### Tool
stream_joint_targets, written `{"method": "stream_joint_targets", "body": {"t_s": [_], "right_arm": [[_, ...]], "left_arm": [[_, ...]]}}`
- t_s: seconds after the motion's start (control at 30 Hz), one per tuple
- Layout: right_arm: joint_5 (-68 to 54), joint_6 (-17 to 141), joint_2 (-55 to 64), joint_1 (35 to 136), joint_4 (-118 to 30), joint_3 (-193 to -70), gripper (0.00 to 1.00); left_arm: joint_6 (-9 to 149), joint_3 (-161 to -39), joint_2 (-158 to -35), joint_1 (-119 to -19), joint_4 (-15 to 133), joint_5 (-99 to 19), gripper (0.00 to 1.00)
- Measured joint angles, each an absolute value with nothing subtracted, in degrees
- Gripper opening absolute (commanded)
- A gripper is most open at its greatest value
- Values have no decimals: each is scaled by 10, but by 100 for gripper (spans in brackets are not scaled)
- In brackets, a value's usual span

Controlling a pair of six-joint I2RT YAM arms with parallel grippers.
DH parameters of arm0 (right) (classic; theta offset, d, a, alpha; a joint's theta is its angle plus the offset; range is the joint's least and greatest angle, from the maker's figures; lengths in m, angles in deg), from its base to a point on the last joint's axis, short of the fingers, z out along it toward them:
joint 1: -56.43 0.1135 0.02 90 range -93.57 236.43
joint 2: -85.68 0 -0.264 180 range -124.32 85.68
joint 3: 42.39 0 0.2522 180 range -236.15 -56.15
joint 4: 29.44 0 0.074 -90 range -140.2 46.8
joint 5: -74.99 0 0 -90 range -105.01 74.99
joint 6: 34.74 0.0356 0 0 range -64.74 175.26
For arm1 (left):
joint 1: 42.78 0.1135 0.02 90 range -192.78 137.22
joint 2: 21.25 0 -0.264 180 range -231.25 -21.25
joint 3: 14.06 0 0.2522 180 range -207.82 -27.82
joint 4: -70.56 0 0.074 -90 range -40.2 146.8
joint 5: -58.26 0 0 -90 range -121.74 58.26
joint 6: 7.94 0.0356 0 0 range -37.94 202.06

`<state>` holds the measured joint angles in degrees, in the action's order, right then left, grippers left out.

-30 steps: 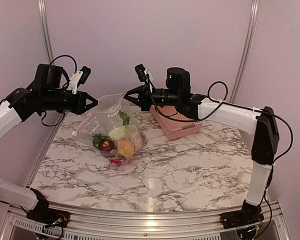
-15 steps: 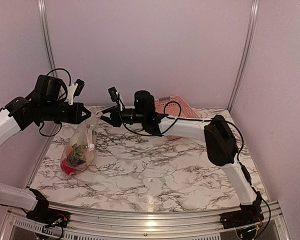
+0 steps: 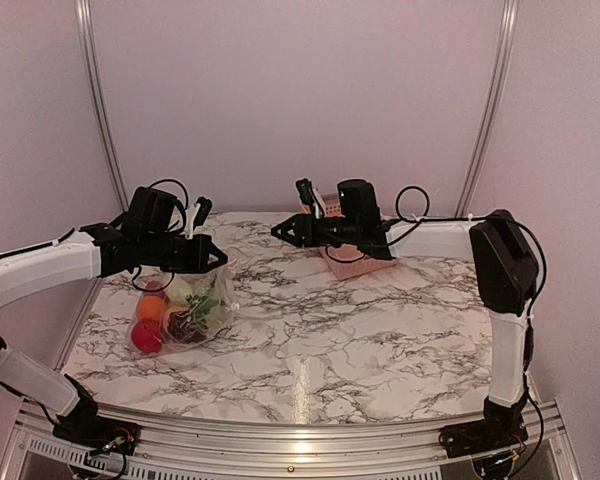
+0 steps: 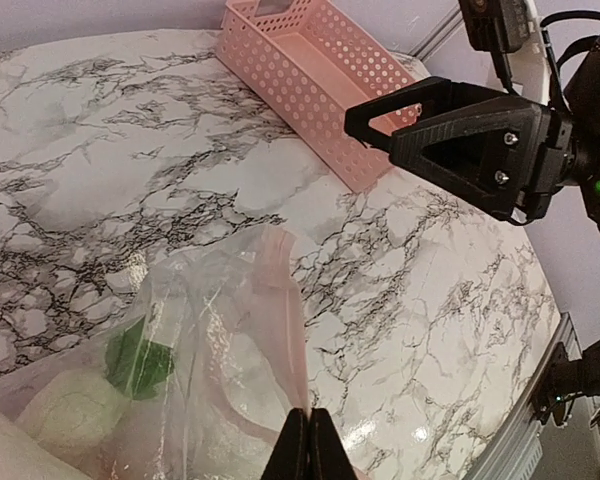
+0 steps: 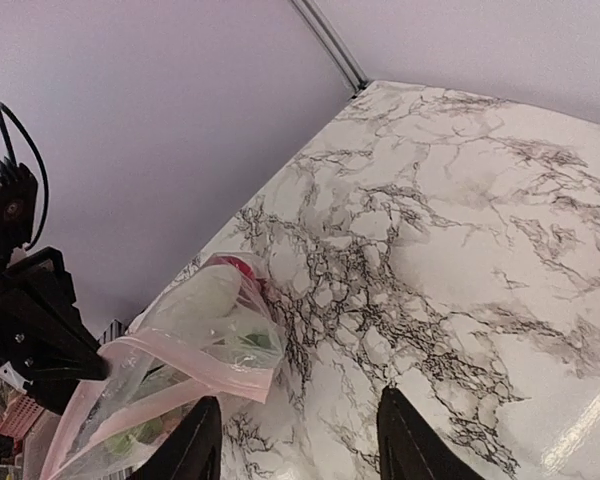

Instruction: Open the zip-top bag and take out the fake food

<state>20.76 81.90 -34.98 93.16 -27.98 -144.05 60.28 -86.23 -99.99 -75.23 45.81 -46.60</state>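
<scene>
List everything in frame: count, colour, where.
zip-top bag: 1, clear with a pink zip strip, left side of the table
fake food: at least five pieces, red, orange, dark red, green, pale, all inside the bag
basket: 1, pink, perforated, far side of the table, below the right arm
table: 1, white marble with dark veins
left claw: 1, black, shut on the bag's zip strip
right claw: 1, black, open, in the air over the back of the table, holding nothing
</scene>
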Motion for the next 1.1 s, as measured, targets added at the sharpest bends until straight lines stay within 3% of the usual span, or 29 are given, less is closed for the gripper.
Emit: {"method": "stream_joint_targets", "body": {"t_s": [0.23, 0.7, 1.1], "right_arm": [[232, 867, -255, 943, -320, -1349, 57], [330, 946, -342, 1006, -374, -1351, 59], [393, 1062, -381, 1014, -255, -1351, 55]], "left_arm": [[569, -838, -1038, -781, 540, -489, 0], [538, -775, -1038, -807, 614, -487, 0], [531, -771, -1035, -808, 628, -474, 0]]}}
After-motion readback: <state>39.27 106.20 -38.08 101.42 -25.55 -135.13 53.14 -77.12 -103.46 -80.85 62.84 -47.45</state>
